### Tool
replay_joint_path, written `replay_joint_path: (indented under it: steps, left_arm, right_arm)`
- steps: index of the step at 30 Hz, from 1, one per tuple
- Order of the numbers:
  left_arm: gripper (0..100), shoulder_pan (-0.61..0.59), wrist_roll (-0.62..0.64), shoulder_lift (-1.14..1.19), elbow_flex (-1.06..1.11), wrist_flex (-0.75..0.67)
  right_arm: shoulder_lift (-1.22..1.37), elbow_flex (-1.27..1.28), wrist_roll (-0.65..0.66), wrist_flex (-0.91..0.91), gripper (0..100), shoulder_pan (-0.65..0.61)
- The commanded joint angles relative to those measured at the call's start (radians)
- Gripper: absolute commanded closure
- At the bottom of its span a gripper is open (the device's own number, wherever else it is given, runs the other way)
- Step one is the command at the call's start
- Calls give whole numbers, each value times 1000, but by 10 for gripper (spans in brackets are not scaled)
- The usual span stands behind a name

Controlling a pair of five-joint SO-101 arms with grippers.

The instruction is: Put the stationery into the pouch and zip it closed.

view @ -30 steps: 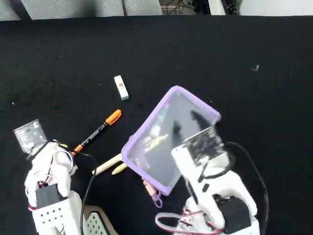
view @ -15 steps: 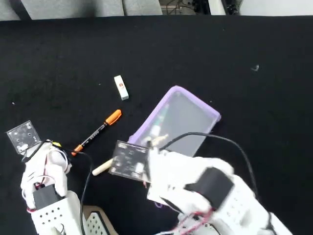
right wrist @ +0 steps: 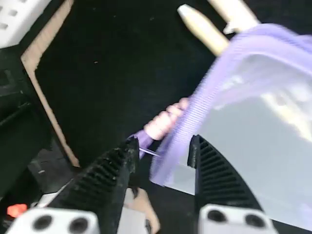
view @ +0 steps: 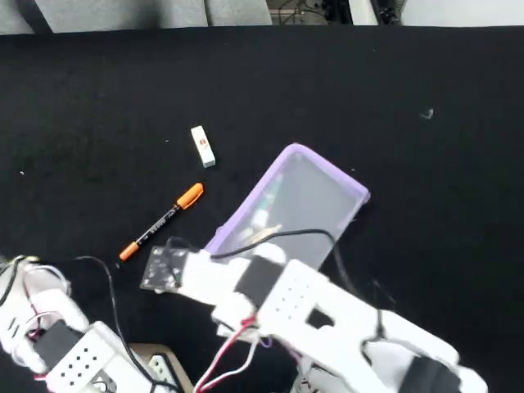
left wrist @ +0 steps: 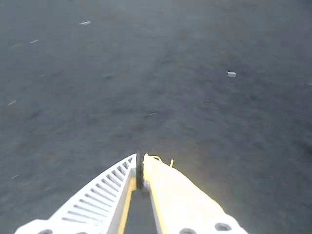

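Observation:
A clear pouch with purple trim (view: 307, 196) lies slanted at the table's middle. My right arm (view: 278, 299) stretches across its near end. My right gripper (right wrist: 162, 146) is open, its fingers on either side of the pouch's purple corner edge (right wrist: 180, 131) and a pink zipper pull (right wrist: 165, 117). Two cream pencils (right wrist: 204, 24) lie just beyond that corner. An orange-capped pen (view: 160, 221) and a white eraser (view: 202, 146) lie left of the pouch. My left gripper (left wrist: 141, 163) is shut over bare black table, its arm (view: 41, 336) at the near left corner.
A tan board (view: 155, 360) and the white arm bases sit at the near edge between the arms. Black table (view: 409, 98) stretches open behind and to the right of the pouch.
My right arm has swung left across the pouch's near end, covering the cream pencils in the high view. My left arm has drawn back toward the near left corner.

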Motion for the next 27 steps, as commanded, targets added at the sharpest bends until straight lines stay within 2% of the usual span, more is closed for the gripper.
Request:
replay_joint_path:
  steps: [1, 7, 12, 15, 18, 23, 27]
  left_arm:
    - [967, -140, -8, -5, 21, -21]
    - [967, -202, -8, -5, 21, -25]
    - [967, -203, -8, -5, 21, -25]
    - [967, -203, -8, -5, 21, -21]
    - [967, -199, -6, -5, 21, -20]
    - [967, -197, -6, -5, 21, -17]
    - [967, -197, -6, -5, 21, -15]
  right_arm:
    - [156, -27, -57, -48, 817, -31]
    - [421, -47, -63, -127, 819, -18]
    - [645, -119, -118, -206, 820, 160]
    - [759, -203, -78, -132, 822, 238]
    - [832, -268, -21, -80, 826, 253]
    - [869, -372, -11, -48, 978, 255]
    - [869, -483, -15, 69, 987, 255]
